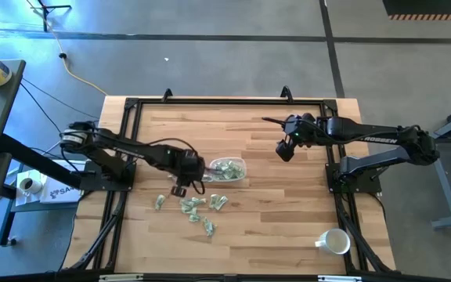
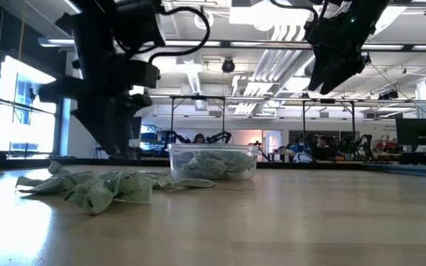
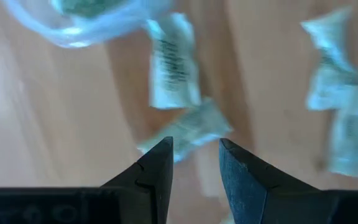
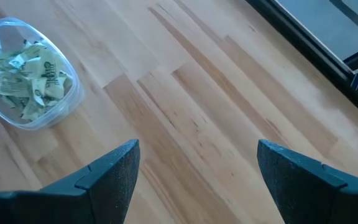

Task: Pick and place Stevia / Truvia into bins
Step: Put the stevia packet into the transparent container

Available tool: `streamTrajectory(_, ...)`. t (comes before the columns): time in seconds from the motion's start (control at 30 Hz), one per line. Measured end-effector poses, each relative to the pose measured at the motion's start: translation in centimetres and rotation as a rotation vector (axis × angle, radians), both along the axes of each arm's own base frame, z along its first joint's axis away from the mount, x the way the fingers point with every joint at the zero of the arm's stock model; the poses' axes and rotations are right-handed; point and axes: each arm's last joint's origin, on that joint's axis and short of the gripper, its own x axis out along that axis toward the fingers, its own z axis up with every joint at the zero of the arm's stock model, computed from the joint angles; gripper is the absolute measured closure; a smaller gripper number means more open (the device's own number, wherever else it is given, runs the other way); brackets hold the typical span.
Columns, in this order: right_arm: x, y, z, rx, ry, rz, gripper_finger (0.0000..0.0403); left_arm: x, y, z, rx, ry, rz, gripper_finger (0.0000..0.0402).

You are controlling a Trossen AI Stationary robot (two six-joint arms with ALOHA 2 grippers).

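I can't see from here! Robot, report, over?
Left gripper open above loose green-and-white paper packets. Right gripper open, waiting aloft. Clear plastic container part-filled. Nothing blocking.

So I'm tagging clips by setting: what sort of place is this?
Probably a robotics lab or open workshop: exposed ceiling pipes, more framed workbenches behind, and a bare concrete floor around the wooden table.

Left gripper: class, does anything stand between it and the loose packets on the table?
Nothing visible does. The left gripper hangs open just above a loose packet, with other loose packets around it; the bin sits off to one side.
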Motion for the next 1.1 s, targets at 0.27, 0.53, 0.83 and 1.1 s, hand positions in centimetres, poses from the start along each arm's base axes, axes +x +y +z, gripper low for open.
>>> streamTrajectory(0.27,0.0,0.0,0.0,0.018,-0.010,-0.029,0.0089,0.0,2.5,-1.2,0.018,0.027,-0.163,0.0238)
streamTrajectory(0.53,-0.1,0.0,0.0,0.029,-0.015,-0.049,0.0089,0.4,2.3,-2.1,-0.003,0.038,-0.298,0.0238)
streamTrajectory(0.83,-0.2,0.0,-0.1,0.025,-0.007,-0.065,0.0089,1.0,2.4,-4.0,0.016,0.107,-0.332,0.0240)
streamTrajectory(1.1,-0.2,0.0,-0.1,0.020,0.000,-0.069,0.0089,1.2,2.6,-3.9,0.072,0.120,-0.292,0.0347)
